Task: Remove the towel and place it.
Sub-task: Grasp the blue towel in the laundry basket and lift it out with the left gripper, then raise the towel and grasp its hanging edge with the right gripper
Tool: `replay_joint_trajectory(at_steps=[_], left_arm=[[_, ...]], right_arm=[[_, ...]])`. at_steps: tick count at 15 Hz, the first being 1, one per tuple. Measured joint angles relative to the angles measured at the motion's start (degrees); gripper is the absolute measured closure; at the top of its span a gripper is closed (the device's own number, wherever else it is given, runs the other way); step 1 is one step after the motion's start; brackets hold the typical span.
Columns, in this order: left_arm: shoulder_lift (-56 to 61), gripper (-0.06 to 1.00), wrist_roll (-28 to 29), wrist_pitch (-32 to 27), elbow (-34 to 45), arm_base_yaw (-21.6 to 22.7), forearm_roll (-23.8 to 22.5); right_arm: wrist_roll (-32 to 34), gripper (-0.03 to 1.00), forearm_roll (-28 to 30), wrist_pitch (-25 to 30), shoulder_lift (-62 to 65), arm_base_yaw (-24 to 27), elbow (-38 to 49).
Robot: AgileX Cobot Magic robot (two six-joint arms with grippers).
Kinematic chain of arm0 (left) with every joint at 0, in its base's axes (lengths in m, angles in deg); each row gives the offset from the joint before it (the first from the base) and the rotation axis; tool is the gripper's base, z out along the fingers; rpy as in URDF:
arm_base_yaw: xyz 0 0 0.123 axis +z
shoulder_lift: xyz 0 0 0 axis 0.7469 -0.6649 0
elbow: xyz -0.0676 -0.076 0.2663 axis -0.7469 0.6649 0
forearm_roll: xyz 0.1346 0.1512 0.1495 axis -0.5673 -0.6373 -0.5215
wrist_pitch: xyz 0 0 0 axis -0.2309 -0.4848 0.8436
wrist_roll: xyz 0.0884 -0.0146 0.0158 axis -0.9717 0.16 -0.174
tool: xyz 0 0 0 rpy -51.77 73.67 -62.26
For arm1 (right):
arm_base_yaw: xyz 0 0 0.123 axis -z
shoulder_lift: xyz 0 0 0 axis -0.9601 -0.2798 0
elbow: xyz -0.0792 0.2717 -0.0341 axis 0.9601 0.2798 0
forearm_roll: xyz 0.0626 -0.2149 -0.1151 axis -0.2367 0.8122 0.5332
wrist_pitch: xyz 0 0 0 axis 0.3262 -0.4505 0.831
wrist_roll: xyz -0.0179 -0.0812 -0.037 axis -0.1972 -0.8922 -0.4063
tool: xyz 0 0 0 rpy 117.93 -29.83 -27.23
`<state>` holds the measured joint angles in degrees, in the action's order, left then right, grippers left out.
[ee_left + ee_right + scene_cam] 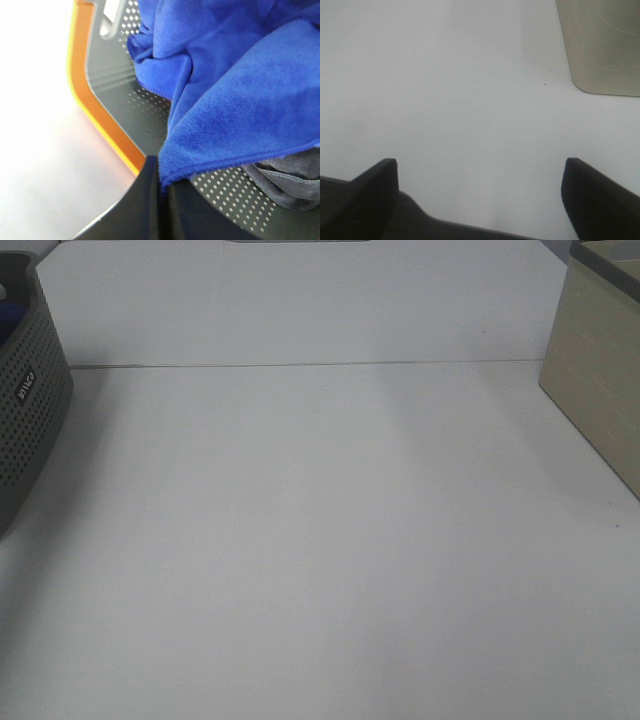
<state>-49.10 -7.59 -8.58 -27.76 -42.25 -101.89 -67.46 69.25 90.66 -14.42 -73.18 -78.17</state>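
White tabletop (320,540) fills almost the whole high view. Its middle is bare, so I judge this is the place where the towel should go. At the left edge of this view stands a dark grey perforated basket (30,410), which shows an orange rim (95,110) in the left wrist view. At the right edge stands a beige box (600,390). Neither arm shows in the high view.

The towel (240,85) is inside the basket, in loose blue folds, and it lies partly over a grey cloth (295,175) on the basket floor.

The left gripper (162,190) is clenched on the hemmed edge of the towel: the two dark fingers are pressed together with the blue hem between them. A grip at the edge makes sense, I think, because the cloth can then hang free and unfold when it is lifted out, without taking the grey cloth along.

The right gripper (480,167) is released, its jaws wide apart above bare table, near the beige box. It holds nothing; probably it waits there to help with the spreading.
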Motion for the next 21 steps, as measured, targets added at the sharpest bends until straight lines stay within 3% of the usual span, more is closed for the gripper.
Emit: replay_joint_trajectory(at_steps=[9,12,15,18,21], left_arm=[[19.8,0.94,6.2,-2.9,0.0,-17.0,-1.1],[21.7,0.94,6.4,-3.7,0.0,-21.3,-2.5],[22.3,0.94,6.4,-3.9,0.0,-23.8,-2.5],[22.5,0.94,6.4,-4.0,0.0,-28.9,-2.2],[22.5,0.94,6.4,-4.1,0.0,-35.1,-2.2]], right_arm=[[0.0,0.11,-0.6,0.0,0.0,0.0,0.0],[0.0,0.11,-0.8,0.0,0.0,0.0,0.0],[-3.3,0.11,-4.8,-0.9,-1.5,0.0,-0.3],[-16.3,0.11,-16.9,-7.1,-9.2,0.0,-0.5],[-34.3,0.11,-33.1,-14.3,-19.7,0.0,-0.5]])
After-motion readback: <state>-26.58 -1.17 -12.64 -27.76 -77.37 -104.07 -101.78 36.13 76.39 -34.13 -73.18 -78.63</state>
